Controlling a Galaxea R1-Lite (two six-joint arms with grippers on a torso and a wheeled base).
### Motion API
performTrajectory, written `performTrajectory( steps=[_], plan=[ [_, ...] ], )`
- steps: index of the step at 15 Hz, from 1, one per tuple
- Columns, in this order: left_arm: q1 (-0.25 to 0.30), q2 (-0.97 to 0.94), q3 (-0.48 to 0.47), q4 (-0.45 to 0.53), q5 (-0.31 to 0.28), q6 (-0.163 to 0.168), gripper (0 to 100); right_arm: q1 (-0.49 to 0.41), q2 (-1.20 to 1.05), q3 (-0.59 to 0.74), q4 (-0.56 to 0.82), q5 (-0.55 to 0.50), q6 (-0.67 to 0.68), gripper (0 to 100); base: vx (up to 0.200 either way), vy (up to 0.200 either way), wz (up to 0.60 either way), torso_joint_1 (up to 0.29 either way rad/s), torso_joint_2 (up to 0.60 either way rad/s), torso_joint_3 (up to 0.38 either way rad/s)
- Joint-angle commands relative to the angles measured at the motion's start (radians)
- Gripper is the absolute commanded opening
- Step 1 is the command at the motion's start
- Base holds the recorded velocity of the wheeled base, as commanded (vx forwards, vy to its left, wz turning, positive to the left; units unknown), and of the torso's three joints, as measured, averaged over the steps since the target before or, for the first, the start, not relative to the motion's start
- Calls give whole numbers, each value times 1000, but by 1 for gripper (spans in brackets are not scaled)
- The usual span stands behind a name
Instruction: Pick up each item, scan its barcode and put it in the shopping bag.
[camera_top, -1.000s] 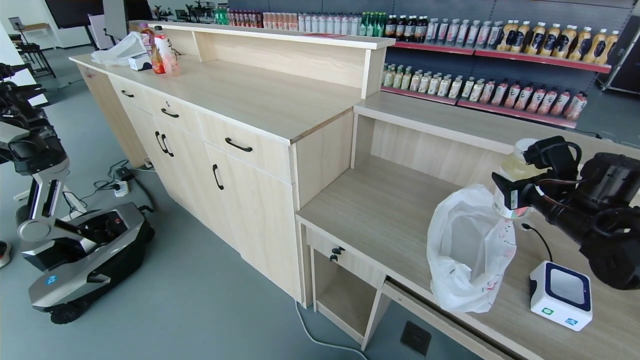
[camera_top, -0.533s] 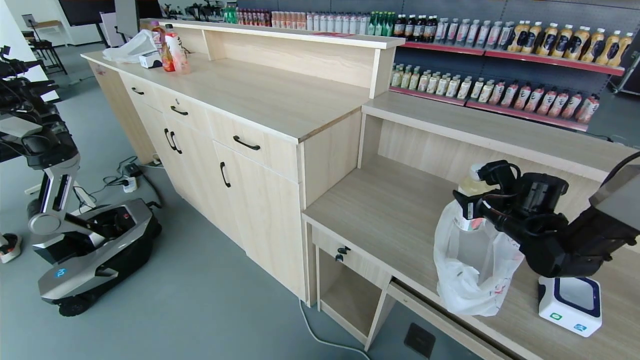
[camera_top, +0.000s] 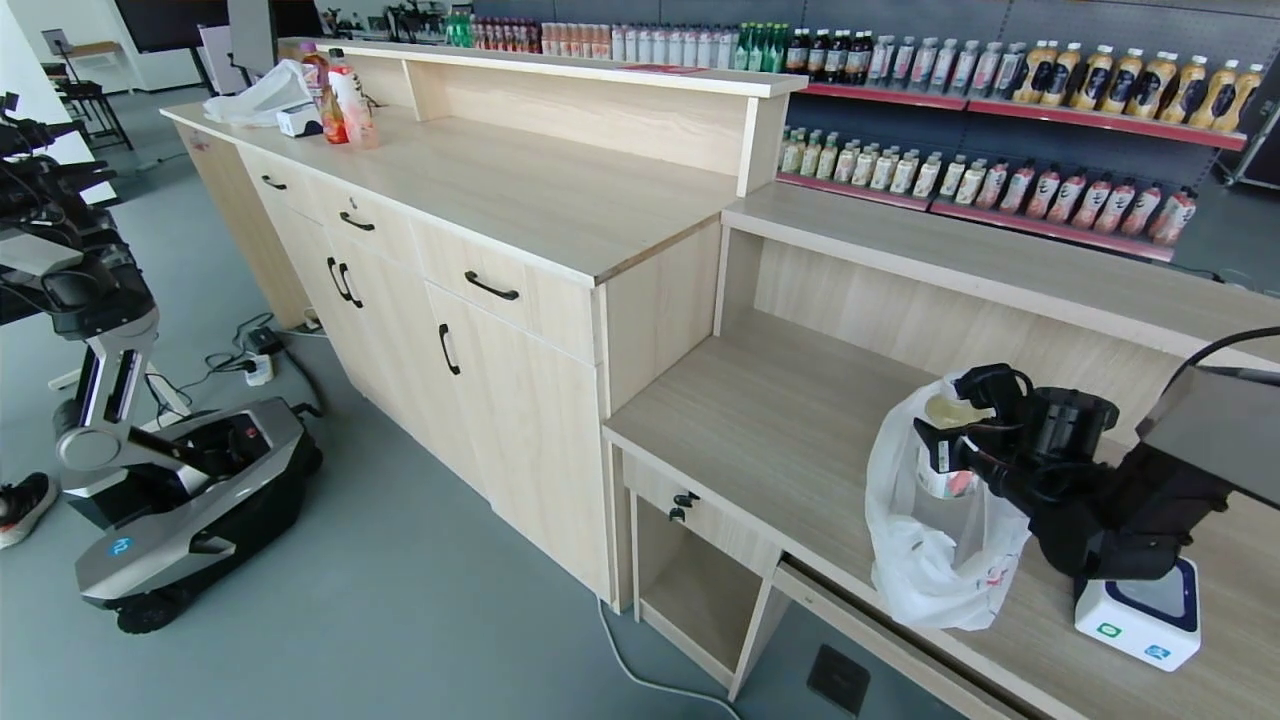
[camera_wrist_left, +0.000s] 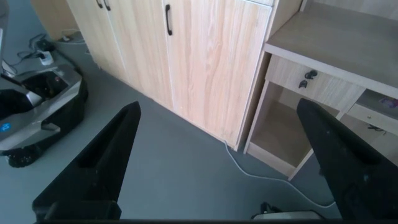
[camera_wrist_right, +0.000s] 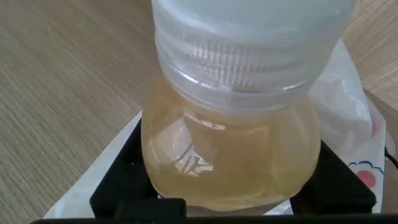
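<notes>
One bottle of pale yellow drink was clamped in my right gripper, the fingers closed on its body just below the cap. It stood upright, long axis near vertical and cap uppermost. Its lower part sat inside the open mouth of the white shopping bag, which stood on the lower counter just beside the scanner.

The relation that mattered ran straight down: the bag's floor lay beneath the bottle, and the thin plastic rim rose around it. From the right wrist view I saw bag film at both sides of the bottle, but I could not tell whether its base touched anything.

I judged the next move to be a short descent and a release, keeping the bottle vertical so it would not drag the rim inward. My left gripper hung with its fingers spread wide above the floor, well apart from the bag, so the right arm was the one to finish.
</notes>
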Motion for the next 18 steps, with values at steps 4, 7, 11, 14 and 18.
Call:
performTrajectory(
  steps=[4,7,11,14,18],
  plan=[
    [0,0,0,-1,0,0,100,-24,63,-33,-1,76,22,0,0,0,0,0,0,0],
    [0,0,0,-1,0,0,100,-24,75,-51,-1,85,22,0,0,0,0,0,0,0],
    [0,0,0,-1,0,0,100,-24,72,-48,-1,86,14,0,0,0,0,0,0,0],
    [0,0,0,-1,0,0,100,-24,51,-33,6,86,16,100,0,0,0,0,0,0],
    [0,0,0,1,0,0,100,-24,-158,108,50,88,11,100,0,0,0,0,0,0]
  ],
)
